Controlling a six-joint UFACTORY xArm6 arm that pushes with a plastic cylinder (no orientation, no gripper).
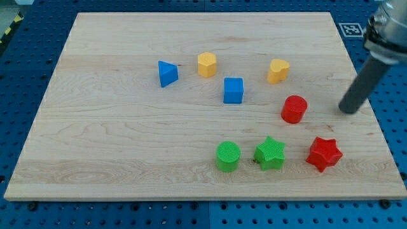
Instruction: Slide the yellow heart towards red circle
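The yellow heart (278,70) lies in the upper right part of the wooden board. The red circle (294,109) lies just below it, a little to the view's right, with a small gap between them. My tip (348,110) rests on the board to the right of the red circle, well apart from it and below and right of the yellow heart. It touches no block.
A yellow hexagon (206,64), a blue triangle (167,73) and a blue cube (233,90) lie left of the heart. A green circle (227,156), a green star (270,152) and a red star (324,153) lie in a row near the bottom. The board's right edge (372,108) is near my tip.
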